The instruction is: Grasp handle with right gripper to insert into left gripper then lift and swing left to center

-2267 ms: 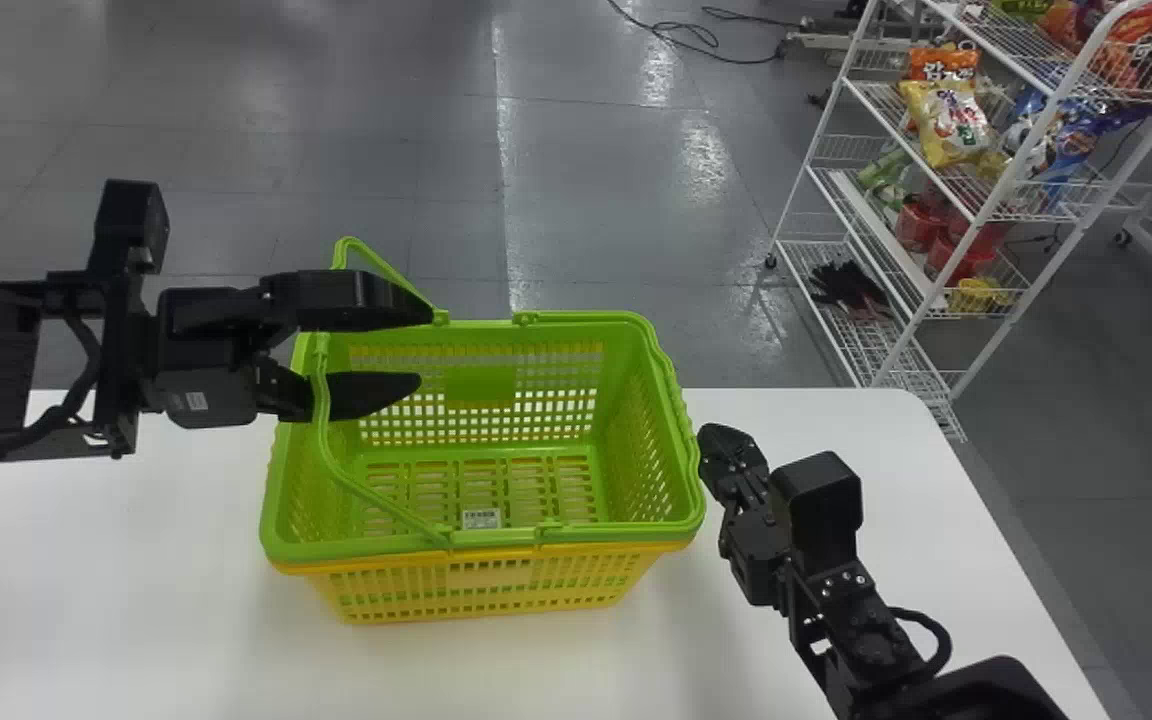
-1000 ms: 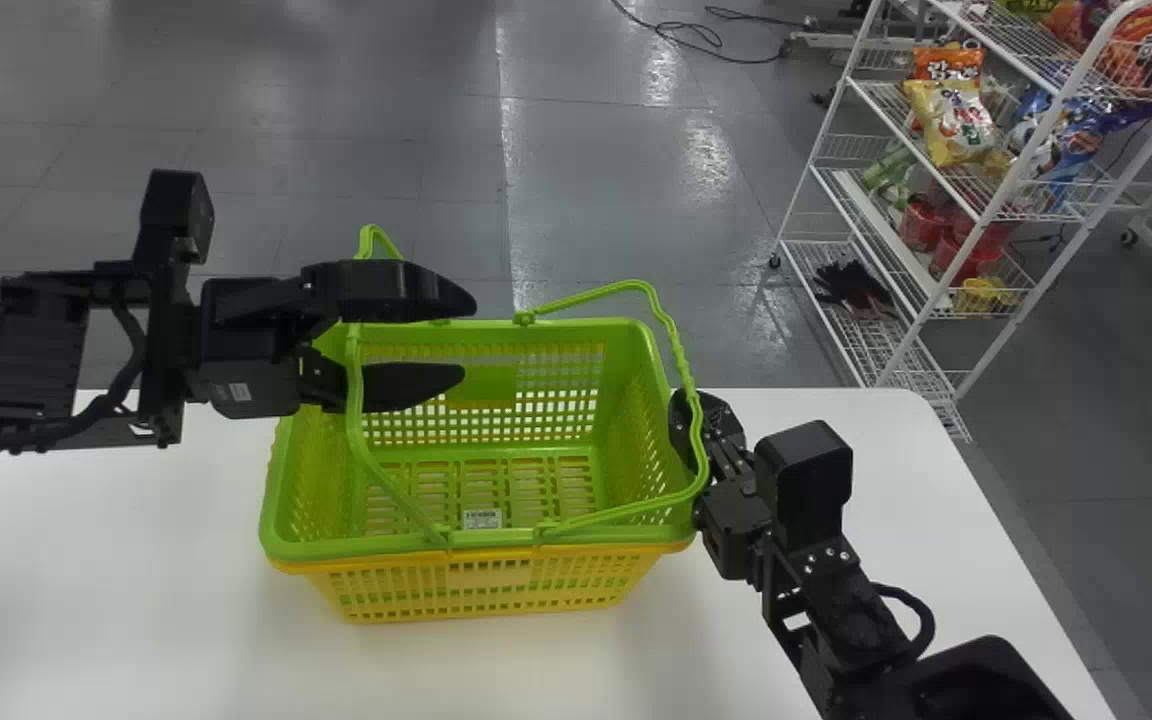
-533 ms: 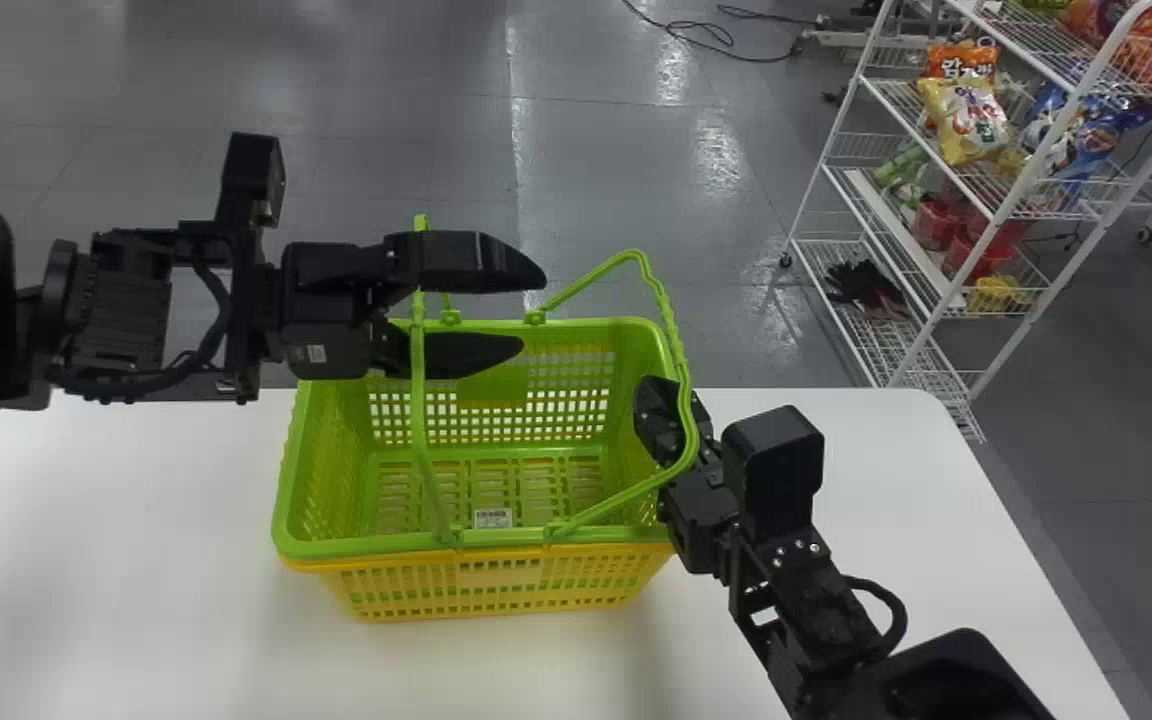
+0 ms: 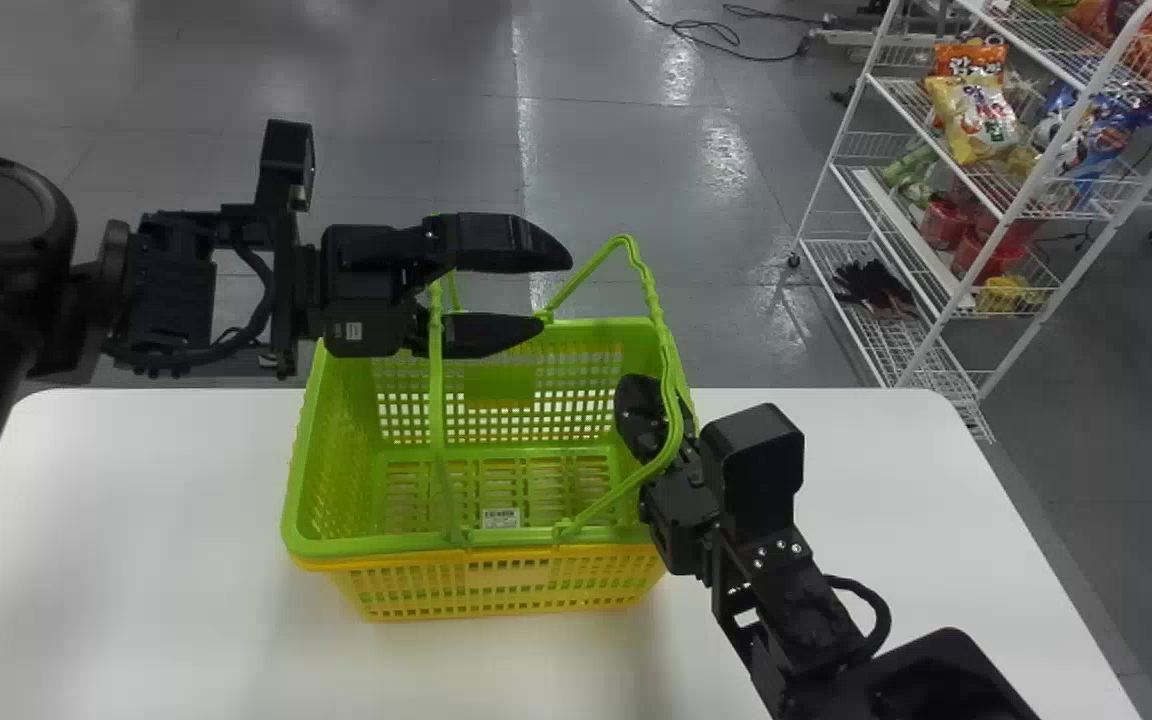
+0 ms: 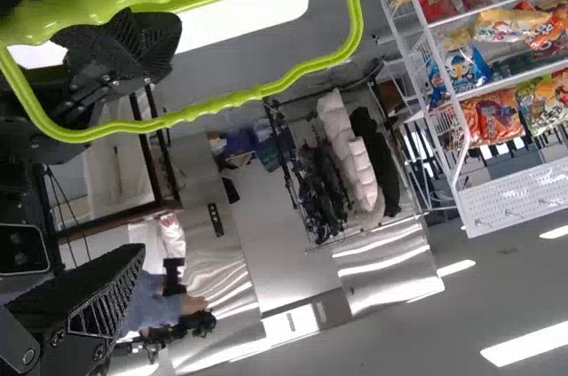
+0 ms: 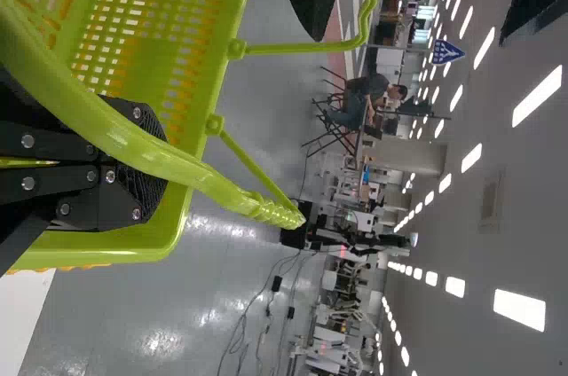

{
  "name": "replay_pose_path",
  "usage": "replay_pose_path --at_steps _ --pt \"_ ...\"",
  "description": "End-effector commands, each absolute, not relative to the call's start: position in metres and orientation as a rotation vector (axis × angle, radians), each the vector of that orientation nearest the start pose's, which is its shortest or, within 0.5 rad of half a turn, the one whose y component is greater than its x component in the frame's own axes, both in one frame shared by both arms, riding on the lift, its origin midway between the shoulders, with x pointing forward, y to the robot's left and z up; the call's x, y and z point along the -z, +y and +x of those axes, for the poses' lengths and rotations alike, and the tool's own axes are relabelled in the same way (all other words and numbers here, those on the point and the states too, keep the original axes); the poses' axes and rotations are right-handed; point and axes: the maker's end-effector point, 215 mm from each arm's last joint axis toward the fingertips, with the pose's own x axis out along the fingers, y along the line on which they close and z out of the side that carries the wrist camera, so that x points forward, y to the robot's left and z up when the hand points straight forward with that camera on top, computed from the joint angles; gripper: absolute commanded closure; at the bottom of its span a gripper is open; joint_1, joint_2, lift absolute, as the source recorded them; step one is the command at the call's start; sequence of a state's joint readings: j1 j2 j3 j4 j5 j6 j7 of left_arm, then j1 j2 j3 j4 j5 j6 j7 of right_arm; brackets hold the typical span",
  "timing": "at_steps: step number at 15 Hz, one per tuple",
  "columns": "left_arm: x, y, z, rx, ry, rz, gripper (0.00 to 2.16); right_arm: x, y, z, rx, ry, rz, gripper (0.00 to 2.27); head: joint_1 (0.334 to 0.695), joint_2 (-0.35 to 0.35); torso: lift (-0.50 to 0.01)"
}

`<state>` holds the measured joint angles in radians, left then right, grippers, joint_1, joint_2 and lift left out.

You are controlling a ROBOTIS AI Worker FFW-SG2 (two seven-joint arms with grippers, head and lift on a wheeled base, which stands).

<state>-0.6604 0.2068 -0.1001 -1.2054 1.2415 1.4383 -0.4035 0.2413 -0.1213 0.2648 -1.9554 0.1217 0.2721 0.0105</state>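
Observation:
My left gripper (image 4: 554, 294) stands open above the green basket's (image 4: 302, 475) left part, pointing right. The left handle (image 4: 437, 400) rises nearly upright across the base of its fingers. In the left wrist view the left gripper (image 5: 158, 147) has its jaws wide apart beside green handles (image 5: 222, 103). My right gripper (image 4: 631, 402) is inside the basket's right end with its fingers together, and the raised, rightward-leaning right handle (image 4: 672, 385) passes over it. In the right wrist view that handle (image 6: 182, 168) crosses in front of the right gripper (image 6: 161, 161), not between its fingers.
The green basket is nested in a yellow one (image 4: 496, 590) on a white table (image 4: 136, 520). Behind and to the right stands a white wire shelf (image 4: 841, 190) with snack bags (image 4: 971, 118). Grey floor (image 4: 386, 110) lies beyond the table.
The left gripper has moved right and away from the robot, with the left handle now more upright. The right gripper has moved left; the right handle has risen off the rim and still leans outward.

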Motion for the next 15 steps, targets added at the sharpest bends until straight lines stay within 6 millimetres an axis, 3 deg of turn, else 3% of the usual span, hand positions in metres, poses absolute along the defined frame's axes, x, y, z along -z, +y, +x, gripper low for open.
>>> replay_pose_path --at_steps 1,9,15 --pt "0.242 0.0 0.525 1.158 0.935 -0.902 0.12 0.352 -0.099 0.504 -0.277 0.119 -0.189 2.11 0.695 -0.111 -0.093" --pt "0.242 -0.019 0.526 1.171 0.945 -0.893 0.12 0.347 -0.071 0.504 -0.313 0.115 -0.189 2.11 0.695 -0.101 -0.093" --pt "0.244 -0.028 0.53 1.167 0.949 -0.89 0.12 0.351 -0.062 0.501 -0.327 0.125 -0.2 2.11 0.695 -0.097 -0.093"
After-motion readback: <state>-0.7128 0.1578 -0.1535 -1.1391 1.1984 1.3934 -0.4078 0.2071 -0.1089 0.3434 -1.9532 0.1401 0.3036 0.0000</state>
